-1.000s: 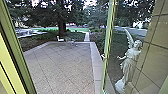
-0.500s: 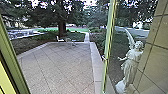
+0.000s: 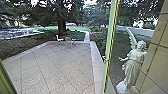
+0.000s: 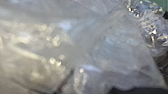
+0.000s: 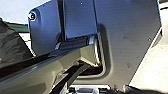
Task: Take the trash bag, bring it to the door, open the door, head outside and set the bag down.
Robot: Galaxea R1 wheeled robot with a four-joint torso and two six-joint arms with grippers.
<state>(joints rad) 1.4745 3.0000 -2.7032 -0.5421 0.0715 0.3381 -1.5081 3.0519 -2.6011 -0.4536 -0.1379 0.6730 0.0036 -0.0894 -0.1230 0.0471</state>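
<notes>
"Where's the trash bag (image 4: 105,50)?"

"Right up against the left wrist camera, or nearly: clear, crinkled plastic with bright glints on its folds."

"Is it gripped?"

"I can't tell. The pictures don't show how the left jaws stand, nor the right ones."

"And the door?"

"Open. Its pale green upright (image 3: 109,47) stands at one o'clock, with a handle (image 3: 104,59) on it. Another green upright (image 3: 6,81) is close by at about ten."

"What's through the opening?"

"A paved yard (image 3: 60,67), laid in large squares, spreading from eleven to twelve o'clock. A pale border (image 3: 95,57) runs along its one o'clock side."

"Anything standing out there?"

"A white chair (image 3: 59,38) near the far edge, between eleven and twelve, and some light furniture beside it, too blurred to name. Behind them rises a thick tree trunk (image 3: 61,27). A narrow path (image 3: 87,36) leads away at twelve."

"And past the door's upright?"

"A white winged statue (image 3: 133,63) between one and two, upright, one arm held out. A tan wall (image 3: 158,60) with dark joint lines is at two."
</notes>
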